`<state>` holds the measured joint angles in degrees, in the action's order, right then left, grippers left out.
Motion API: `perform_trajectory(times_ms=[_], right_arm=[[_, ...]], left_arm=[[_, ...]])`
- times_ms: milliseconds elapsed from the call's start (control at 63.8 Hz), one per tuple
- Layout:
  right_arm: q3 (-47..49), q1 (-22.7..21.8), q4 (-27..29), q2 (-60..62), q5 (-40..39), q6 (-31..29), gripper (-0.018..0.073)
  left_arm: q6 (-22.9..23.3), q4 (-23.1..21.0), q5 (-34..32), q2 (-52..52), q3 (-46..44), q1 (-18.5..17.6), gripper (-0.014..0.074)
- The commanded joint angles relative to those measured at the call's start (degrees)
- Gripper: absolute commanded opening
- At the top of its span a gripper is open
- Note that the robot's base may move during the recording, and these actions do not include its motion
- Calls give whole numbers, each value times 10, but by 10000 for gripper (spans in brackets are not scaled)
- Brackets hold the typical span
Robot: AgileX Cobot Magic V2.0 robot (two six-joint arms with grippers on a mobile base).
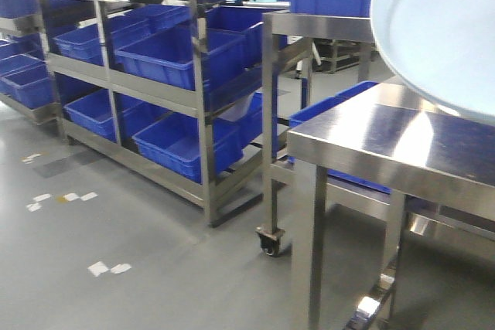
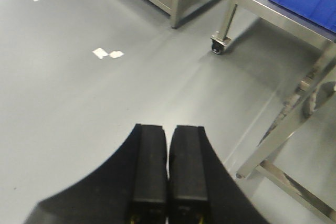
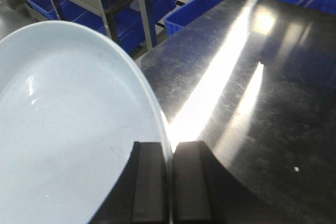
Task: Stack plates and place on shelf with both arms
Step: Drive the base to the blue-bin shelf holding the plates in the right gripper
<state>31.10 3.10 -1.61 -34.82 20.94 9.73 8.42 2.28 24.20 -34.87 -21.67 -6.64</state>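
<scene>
A pale bluish-white plate (image 3: 68, 129) fills the left of the right wrist view, held edge-on above the steel table (image 3: 273, 93). My right gripper (image 3: 171, 148) is shut on the plate's rim, one finger on each side. The same plate (image 1: 441, 28) shows at the upper right of the front view, tilted above the table top (image 1: 371, 144). My left gripper (image 2: 168, 132) hangs over the grey floor, shut with nothing between its fingers. No second plate shows, and neither arm appears in the front view.
A steel shelf rack (image 1: 197, 83) loaded with blue bins (image 1: 174, 56) stands at the left. A wheeled steel cart (image 1: 271, 113) sits between rack and table, its caster (image 2: 217, 45) on the floor. Blue bins (image 3: 199, 6) line the table's far edge. White tape bits (image 2: 105, 53) mark the floor.
</scene>
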Motion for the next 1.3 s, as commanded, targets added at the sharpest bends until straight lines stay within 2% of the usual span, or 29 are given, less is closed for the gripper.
perform_trajectory(times_ms=[0, 1286], right_arm=[[16, -4, -2, -3, -48, -2, 24], [16, -4, -2, -3, -40, -2, 24]], left_arm=[[2, -2, -43, 0, -17, 1, 87], [2, -1, -44, 0, -17, 1, 87]])
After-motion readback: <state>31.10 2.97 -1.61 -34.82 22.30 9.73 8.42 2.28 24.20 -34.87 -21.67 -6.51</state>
